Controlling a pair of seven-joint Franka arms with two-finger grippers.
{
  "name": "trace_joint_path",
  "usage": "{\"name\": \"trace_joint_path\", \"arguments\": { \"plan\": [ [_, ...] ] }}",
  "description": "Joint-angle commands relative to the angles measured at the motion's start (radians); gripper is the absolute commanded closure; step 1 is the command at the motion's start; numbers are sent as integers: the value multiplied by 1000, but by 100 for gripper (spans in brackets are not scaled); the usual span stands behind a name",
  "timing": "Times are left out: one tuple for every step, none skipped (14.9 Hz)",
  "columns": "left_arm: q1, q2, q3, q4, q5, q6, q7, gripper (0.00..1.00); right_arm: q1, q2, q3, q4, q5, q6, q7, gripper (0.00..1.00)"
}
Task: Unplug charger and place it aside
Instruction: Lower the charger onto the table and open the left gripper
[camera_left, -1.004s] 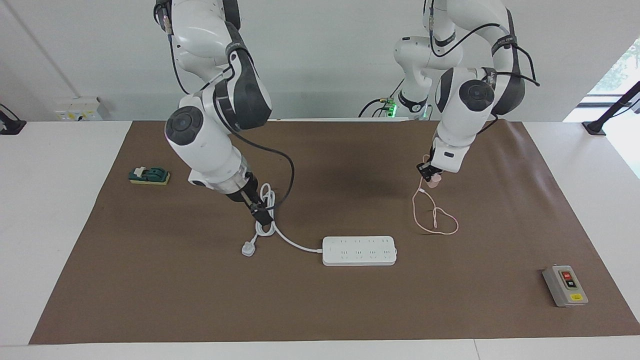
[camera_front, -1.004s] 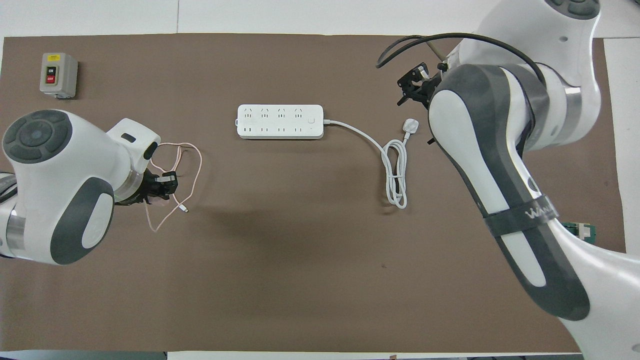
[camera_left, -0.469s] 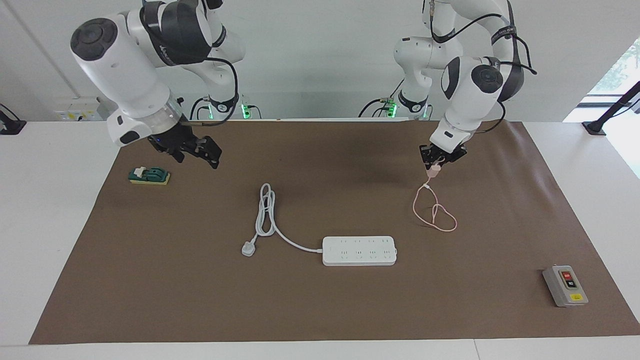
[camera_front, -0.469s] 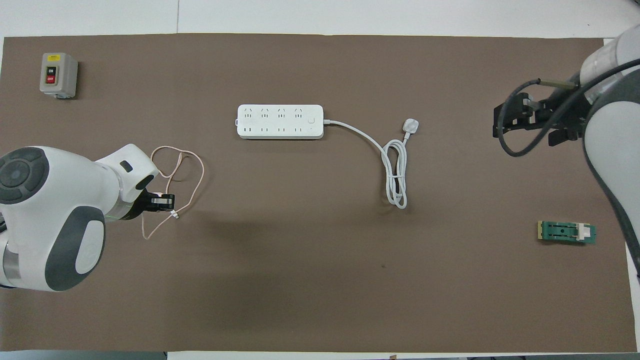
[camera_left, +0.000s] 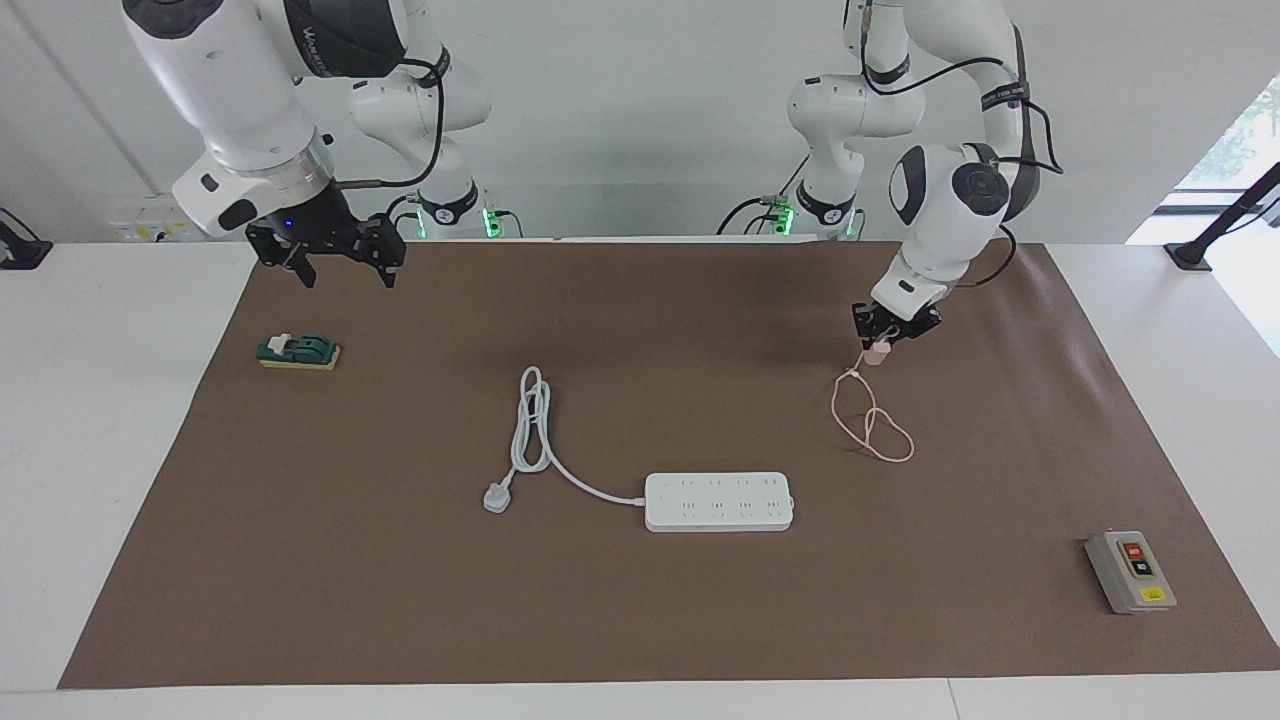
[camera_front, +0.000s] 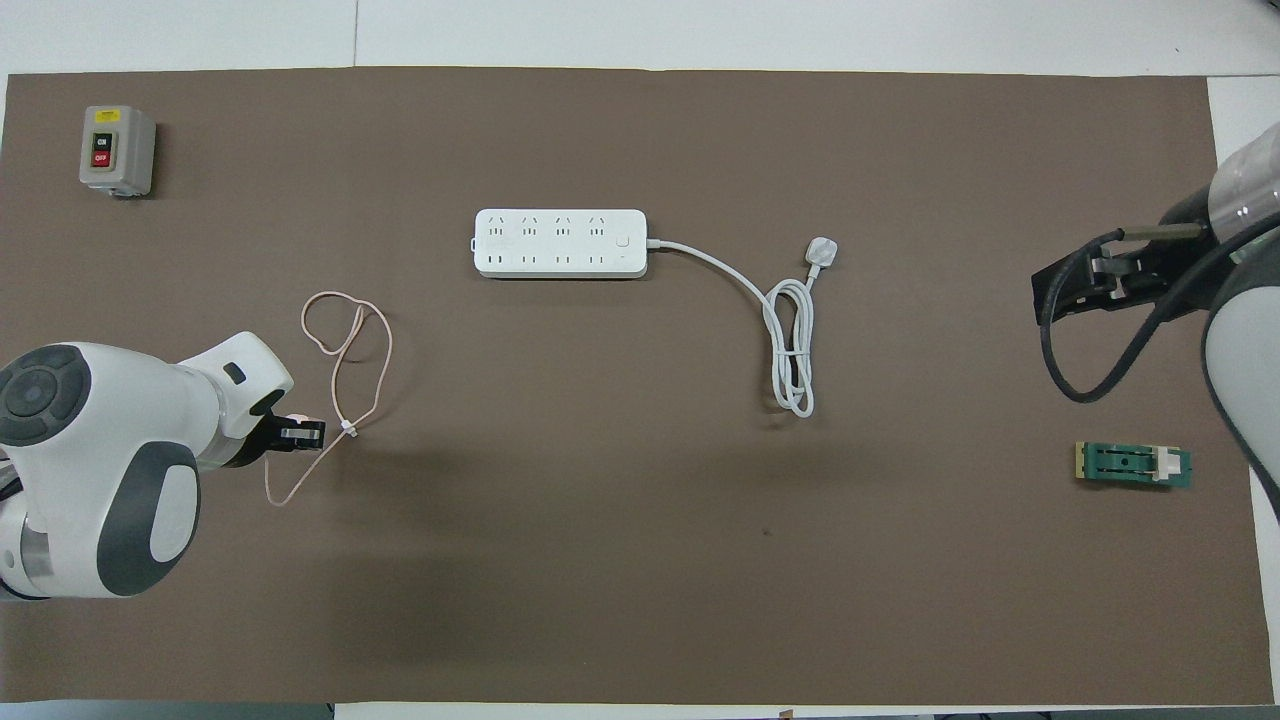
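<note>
Now, risk: the charger (camera_left: 877, 353) is hanging just under the left gripper (camera_left: 884, 338), off the brown mat (camera_left: 640, 620); if the fingers are parting this high, the cube may be dropping and tumbling, judging from the pictures.
Second risk: the pink cable (camera_left: 872, 430) is trailing in loops toward the power strip (camera_left: 718, 501); a sideways carry could be dragging the loops or snagging them.
Left jaws: whether they are pinching the charger or already letting go, I cannot tell; the cube is sitting right at the fingertips.
Charger place: it is hanging well apart from the power strip, nearer to the robots and toward the left arm's end, with every socket on the strip showing bare.
Right gripper (camera_left: 342, 268): it is waiting high, over the mat edge near the green switch block (camera_left: 298, 352), jaws spread and gripping nothing.
</note>
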Motion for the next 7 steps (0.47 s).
{"name": "trace_joint_path", "arguments": {
  "plan": [
    [50,-47,-4,-41,-16,9,30,0,-53,-82,31,-132,-17,41,-23,0],
    [76,-48,-4,-44,-16,4,34,0,-58,-88,31,-144,-16,37,-21,0],
    [102,-50,-4,-44,-16,4,66,0,-65,-94,29,-159,-14,37,-20,0],
    [128,-45,-4,-35,-16,0,101,0,-73,-96,29,-167,-11,52,-18,0],
    [151,-40,-4,-21,-16,0,114,0,-73,-93,31,-166,-11,79,-18,0],
    [159,-36,-4,-4,-16,-2,112,0,-74,-95,31,-167,-10,78,-20,0],
    [162,-31,-4,20,-16,-6,105,0,-76,-93,32,-170,-9,81,-21,0]
  ]
}}
